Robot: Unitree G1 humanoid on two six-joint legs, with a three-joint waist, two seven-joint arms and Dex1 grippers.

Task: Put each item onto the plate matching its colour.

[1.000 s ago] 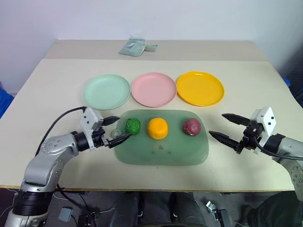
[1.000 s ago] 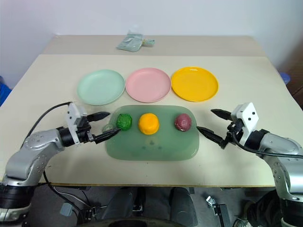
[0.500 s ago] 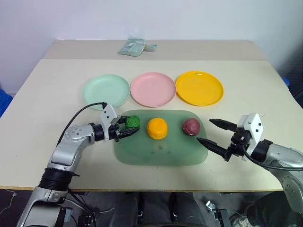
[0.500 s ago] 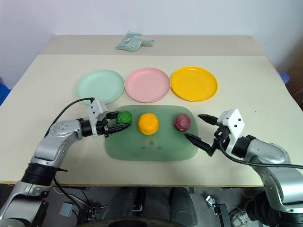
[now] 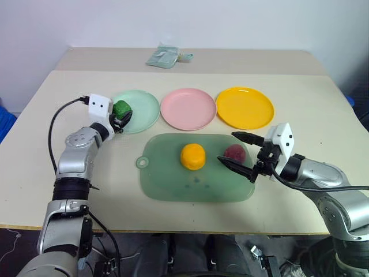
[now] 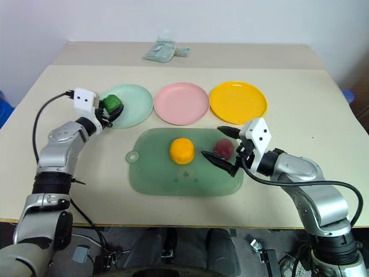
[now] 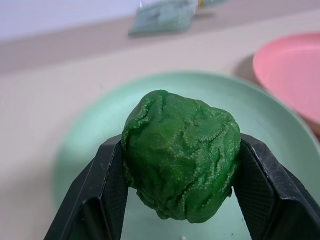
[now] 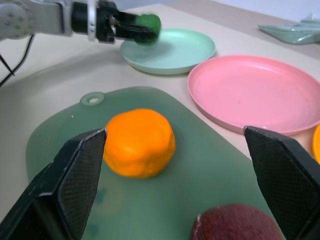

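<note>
Left wrist view: left gripper (image 7: pixel 181 200) clamped on the green lump (image 7: pixel 181 167), one black finger (image 7: pixel 102 192) on each side, lump held above the mint plate (image 7: pixel 90 135). Left eye view puts that gripper (image 5: pixel 122 115) and the lump at the left edge of the mint plate, upper left of the frame.

Right gripper (image 5: pixel 238 153) spread wide, holding nothing. Upper finger reaches past the top of the maroon lump (image 5: pixel 234 153), lower finger lies just in front of it; cannot tell whether either touches. Right wrist view: maroon lump (image 8: pixel 235 222) sits low between the two fingers, orange lump (image 8: pixel 139 143) beyond.

Orange lump (image 5: pixel 193 156) and maroon lump both rest on the green board (image 5: pixel 173 184), centre of frame, orange to the left, the two apart.

Pink plate (image 5: pixel 188 108) and yellow plate (image 5: pixel 244 107) lie bare in a row right of the mint plate, above the board. Pale packet (image 5: pixel 164 57) near the table's (image 5: pixel 311 109) far edge, top centre.
</note>
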